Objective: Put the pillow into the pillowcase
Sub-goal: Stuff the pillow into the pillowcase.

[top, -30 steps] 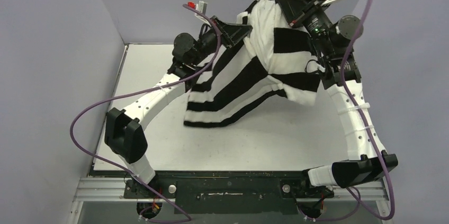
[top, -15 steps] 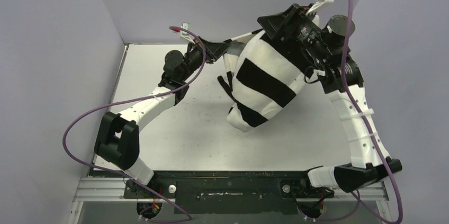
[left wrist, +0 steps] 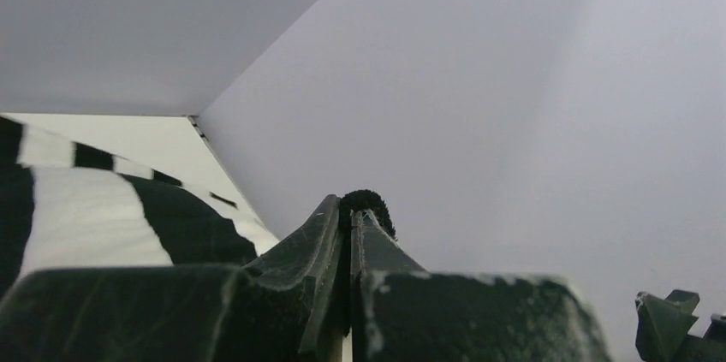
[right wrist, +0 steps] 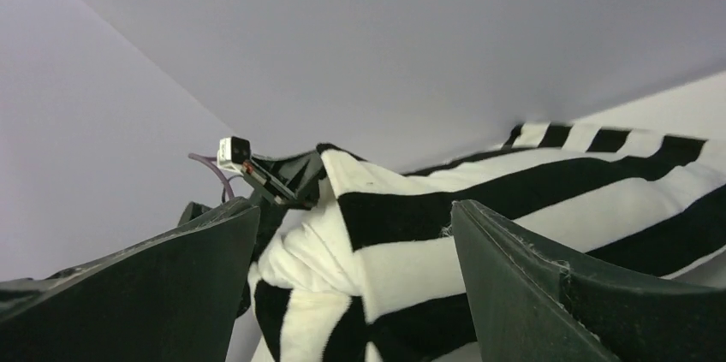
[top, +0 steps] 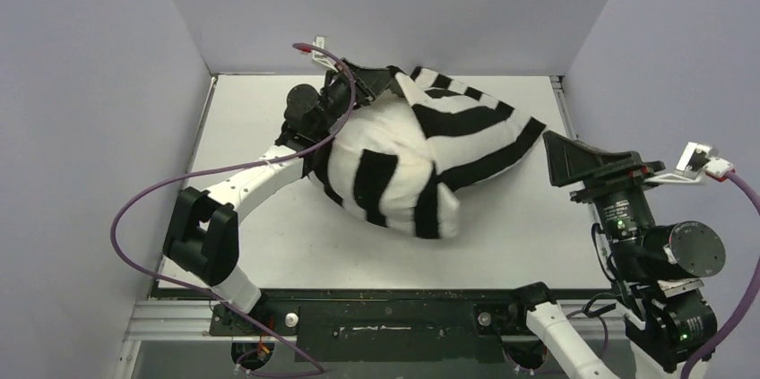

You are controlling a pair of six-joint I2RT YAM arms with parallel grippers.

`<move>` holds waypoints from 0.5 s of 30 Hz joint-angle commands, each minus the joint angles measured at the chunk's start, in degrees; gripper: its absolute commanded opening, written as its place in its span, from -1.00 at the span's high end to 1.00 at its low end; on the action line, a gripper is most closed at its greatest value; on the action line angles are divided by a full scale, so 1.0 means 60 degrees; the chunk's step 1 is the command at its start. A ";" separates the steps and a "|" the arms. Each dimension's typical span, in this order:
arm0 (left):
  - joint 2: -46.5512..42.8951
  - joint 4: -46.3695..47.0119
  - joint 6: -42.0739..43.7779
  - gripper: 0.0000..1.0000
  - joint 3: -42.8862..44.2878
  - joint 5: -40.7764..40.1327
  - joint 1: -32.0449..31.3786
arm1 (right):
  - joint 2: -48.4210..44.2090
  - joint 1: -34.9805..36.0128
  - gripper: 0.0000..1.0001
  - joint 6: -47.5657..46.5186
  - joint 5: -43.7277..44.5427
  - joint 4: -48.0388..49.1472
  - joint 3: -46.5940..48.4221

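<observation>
The pillowcase [top: 430,146], pinched by the closed left gripper [left wrist: 350,223] and clear of the open right gripper [right wrist: 355,270], is judged already filled; more than its release remains.

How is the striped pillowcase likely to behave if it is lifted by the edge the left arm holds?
Probably floppy: the pillowcase lies creased, one end flattened on the table. Lifted, it would likely sag and swing, since the left fingers pinch only an edge while the plump bulk sits apart. Rolling seems unlikely; it slumps broadly.

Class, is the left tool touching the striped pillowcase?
Touching. The left wrist view shows the left tool shut on a black tuft of the pillowcase.
</observation>
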 commanded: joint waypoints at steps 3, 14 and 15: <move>0.0237 0.0236 0.0285 1.00 0.1112 -0.1366 -0.0362 | -0.1075 -0.0075 -0.63 0.0880 -0.0952 -0.0121 -0.3006; 0.0822 -0.3467 0.3911 0.98 0.2754 -0.0806 -0.0505 | 0.0354 -0.0080 -0.68 -0.0968 -0.1156 0.0873 -0.4181; 0.0868 -0.4308 0.4455 0.78 0.2957 -0.0779 -0.0386 | 0.0637 -0.0078 -0.68 -0.1091 -0.1164 0.1032 -0.4181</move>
